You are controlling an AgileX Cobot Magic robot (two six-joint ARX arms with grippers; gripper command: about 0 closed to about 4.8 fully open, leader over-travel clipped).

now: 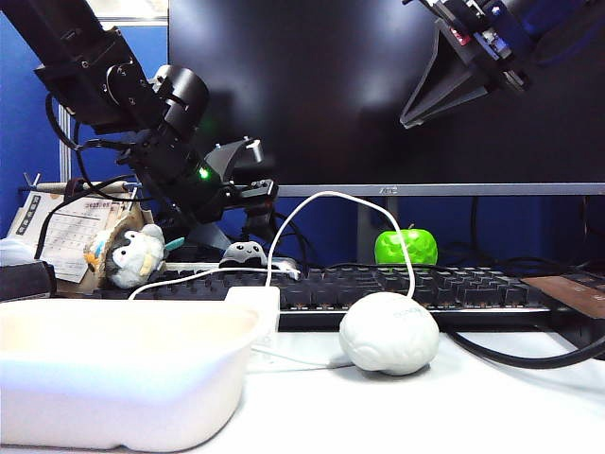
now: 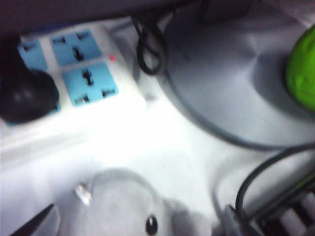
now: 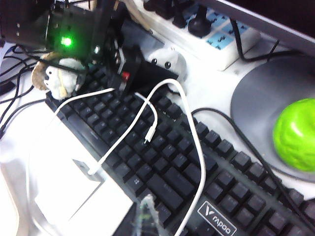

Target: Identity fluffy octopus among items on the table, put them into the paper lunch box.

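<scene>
The fluffy octopus (image 1: 244, 252) sits behind the keyboard, pale grey on top with a pale face and black eyes. From the right wrist view the octopus (image 3: 165, 60) shows as a pale head with two dark eyes. My left gripper (image 1: 247, 206) hangs just above it. In the left wrist view the left gripper (image 2: 133, 228) is open, with a dark fingertip (image 2: 34, 223) on one side of the plush (image 2: 123, 206) and its other finger beyond the far side. The paper lunch box (image 1: 123, 397), a wide white tray, stands at the front left. My right gripper (image 1: 425, 99) is raised at the upper right, shut and holding nothing.
A black keyboard (image 1: 406, 284) lies across the table with a white cable (image 1: 378, 203) looping over it. A white brain-shaped ball (image 1: 388, 332) sits in front and a green apple (image 1: 406, 246) behind. A grey-white plush (image 1: 135, 255) stands at the left. A power strip (image 2: 78, 69) and the monitor base (image 2: 231, 88) lie beyond the octopus.
</scene>
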